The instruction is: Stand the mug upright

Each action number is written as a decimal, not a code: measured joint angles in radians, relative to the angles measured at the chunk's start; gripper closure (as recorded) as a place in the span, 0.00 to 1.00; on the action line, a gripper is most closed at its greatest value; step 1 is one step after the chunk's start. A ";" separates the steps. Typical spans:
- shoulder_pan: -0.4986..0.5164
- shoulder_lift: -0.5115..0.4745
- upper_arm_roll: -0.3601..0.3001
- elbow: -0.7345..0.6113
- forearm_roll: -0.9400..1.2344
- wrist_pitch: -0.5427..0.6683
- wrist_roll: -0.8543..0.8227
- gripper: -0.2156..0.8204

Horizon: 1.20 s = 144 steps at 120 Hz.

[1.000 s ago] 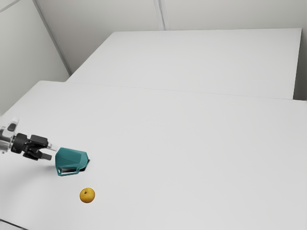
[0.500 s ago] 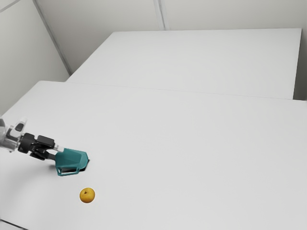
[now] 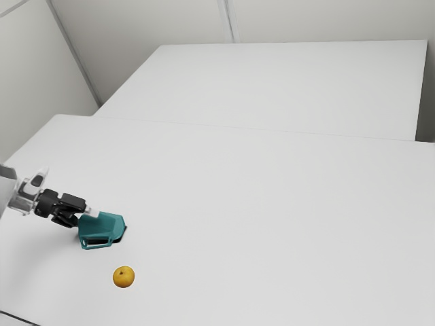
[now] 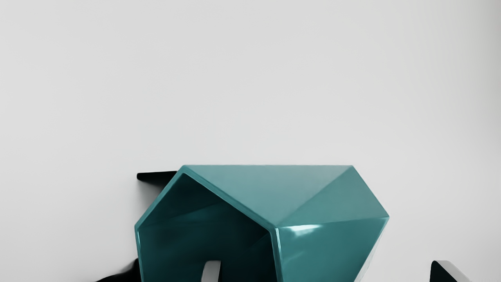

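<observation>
Plainly, the teal mug (image 3: 103,224) lay on its side on the desk (image 3: 258,217), near a yellow fruit (image 3: 124,277); the pincer (image 3: 85,218) stood apart, one finger (image 4: 211,272) at the mug's open mouth, the other beyond its wall.

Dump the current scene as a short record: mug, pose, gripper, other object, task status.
object: teal faceted mug
pose: on its side, mouth toward the exterior view's left
handle: on the side nearer the fruit
support: white table
gripper: black, two-finger, open, at the mouth end
finger placement: one tip across the mouth opening in the wrist view, the other outside the mug's wall
other object: yellow-orange round fruit, apart from the mug
task status: mug not upright
</observation>
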 joint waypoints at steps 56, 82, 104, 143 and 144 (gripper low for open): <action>-0.005 -0.008 -0.001 -0.005 -0.002 -0.008 0.008 0.62; -0.007 -0.016 -0.003 -0.004 -0.002 -0.011 0.011 0.77; -0.015 -0.028 -0.008 -0.004 0.000 -0.010 0.012 0.87; -0.042 -0.094 -0.012 -0.005 0.000 -0.012 0.014 0.94; -0.043 -0.096 -0.012 -0.005 0.000 -0.012 0.014 0.94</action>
